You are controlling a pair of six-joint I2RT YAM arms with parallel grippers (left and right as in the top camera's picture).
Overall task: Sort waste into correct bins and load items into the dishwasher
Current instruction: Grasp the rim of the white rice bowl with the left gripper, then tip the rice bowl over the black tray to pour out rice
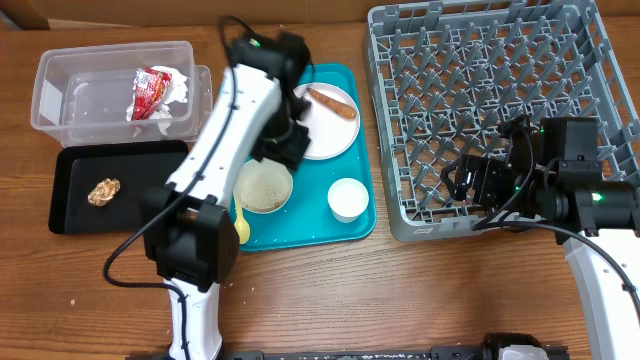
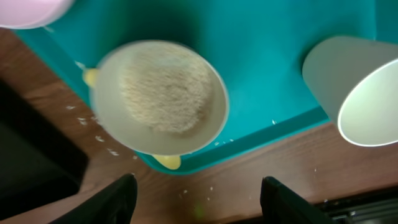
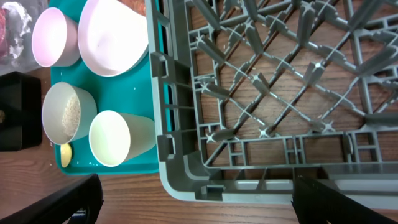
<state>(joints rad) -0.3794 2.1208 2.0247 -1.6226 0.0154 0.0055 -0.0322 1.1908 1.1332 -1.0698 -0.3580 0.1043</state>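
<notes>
Currently left gripper [image 2: 199,194] hangs empty, jaws apart, over the rice bowl [image 2: 127,134] at the tray [image 2: 273,62] edge, right gripper [image 3: 196,199] wide apart by the rack [image 3: 180,155] corner — an off-centre rim pinch could tip the bowl, dumping rice [image 2: 165,87] on the table [image 2: 280,168].

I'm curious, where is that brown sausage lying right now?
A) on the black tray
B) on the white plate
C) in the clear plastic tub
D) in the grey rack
B: the overhead view shows the sausage lying on the white plate, which sits on the teal tray.
</notes>
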